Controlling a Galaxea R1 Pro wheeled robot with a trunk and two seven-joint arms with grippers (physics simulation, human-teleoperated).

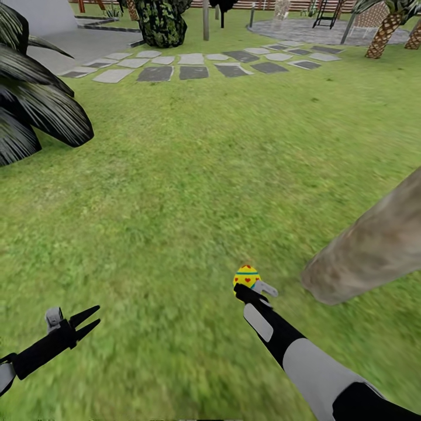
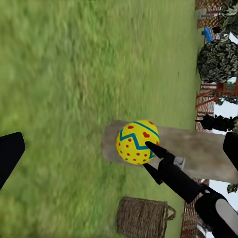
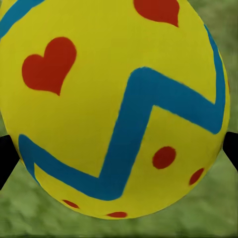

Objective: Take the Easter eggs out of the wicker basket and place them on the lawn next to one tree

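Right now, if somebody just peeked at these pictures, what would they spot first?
Probably the bright yellow Easter egg with red hearts and blue zigzags, pinched in the right gripper above the lawn. Just to its right is the thick grey-brown tree trunk. The left gripper hangs open and empty lower left, and the left wrist view shows the wicker basket sitting on the grass near the trunk.
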